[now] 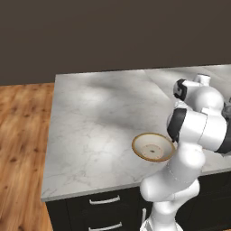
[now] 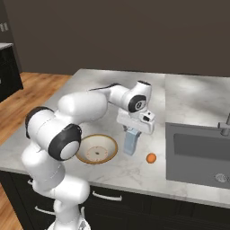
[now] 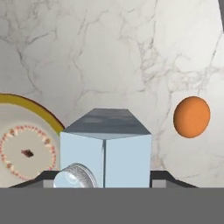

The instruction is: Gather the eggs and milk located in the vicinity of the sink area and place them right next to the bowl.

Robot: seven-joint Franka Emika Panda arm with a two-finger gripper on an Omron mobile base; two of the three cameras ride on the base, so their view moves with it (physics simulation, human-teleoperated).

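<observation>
Presently, left base view: bowl (image 1: 153, 147) on the marble counter (image 1: 99, 122) near its front edge. Right base view: gripper (image 2: 130, 140) clamped on the milk carton (image 2: 130, 143), just right of the bowl, orange-brown egg (image 2: 151, 157) further right, sink (image 2: 197, 155) beyond. Hand view: carton between bowl and egg.

A rendered home kitchen is shown. A marble counter (image 2: 188, 96) is set over dark drawers (image 1: 104, 199) with pale bar handles, and a dark recessed sink (image 2: 197, 155) with a metal tap (image 2: 223, 124) is let into it. A wood floor (image 1: 20, 149) and a plain dark wall (image 2: 134, 31) are seen behind. A bowl (image 2: 96, 149), a milk carton (image 2: 130, 142) and an egg (image 2: 151, 157) are laid out on the counter.
</observation>
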